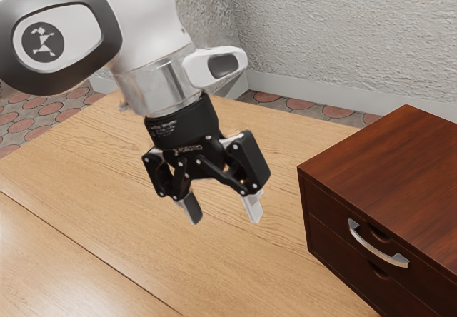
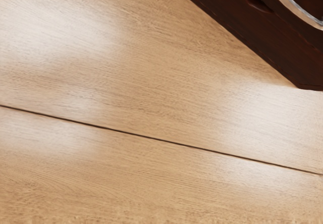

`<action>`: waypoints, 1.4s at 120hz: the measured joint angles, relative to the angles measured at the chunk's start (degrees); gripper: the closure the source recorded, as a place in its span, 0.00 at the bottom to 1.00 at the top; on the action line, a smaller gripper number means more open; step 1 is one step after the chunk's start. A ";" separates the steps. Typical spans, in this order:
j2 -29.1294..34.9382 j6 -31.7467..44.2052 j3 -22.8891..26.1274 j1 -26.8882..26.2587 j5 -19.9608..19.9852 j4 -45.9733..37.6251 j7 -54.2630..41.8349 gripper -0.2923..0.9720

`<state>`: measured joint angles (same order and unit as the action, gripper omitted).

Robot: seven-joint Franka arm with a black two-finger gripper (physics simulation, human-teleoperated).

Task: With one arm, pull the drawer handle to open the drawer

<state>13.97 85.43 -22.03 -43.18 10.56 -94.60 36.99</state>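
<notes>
Exterior view | arm tilted down over table | jaws released, empty | handle apart

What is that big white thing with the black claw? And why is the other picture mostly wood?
The big white thing is a robot arm, drawn by a computer simulation. The black part at its end is its tool, with two fingers for pinching. They stand apart and hold nothing; the tool hangs above a wooden table. One picture comes from a camera beside the arm. The other comes from a camera on the arm's hand, looking down, so it shows mostly table. On the table stands a dark brown cabinet with a drawer and a curved silver handle. The hand camera catches a corner of it too. The robot should pull that handle, but is not touching it yet.
</notes>
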 joint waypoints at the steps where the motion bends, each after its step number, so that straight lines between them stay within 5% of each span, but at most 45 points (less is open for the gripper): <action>1: 0.20 0.03 0.13 -0.22 0.16 -0.27 0.65 0.26; 14: 4.40 2.96 4.30 0.33 1.53 -7.75 9.00 0.26; 30: 8.19 10.84 20.74 16.16 2.26 -15.08 18.50 0.27; 46: 9.73 20.15 25.72 23.32 5.37 -20.69 26.12 0.27; 79: 11.67 35.93 34.06 28.21 10.64 -28.89 37.60 0.28; 120: 13.98 45.68 35.74 26.07 12.60 -32.05 46.20 0.31; 168: 15.50 50.09 37.52 24.99 6.13 -34.67 51.62 0.34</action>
<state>29.47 135.52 15.48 -18.19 16.69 -129.27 88.61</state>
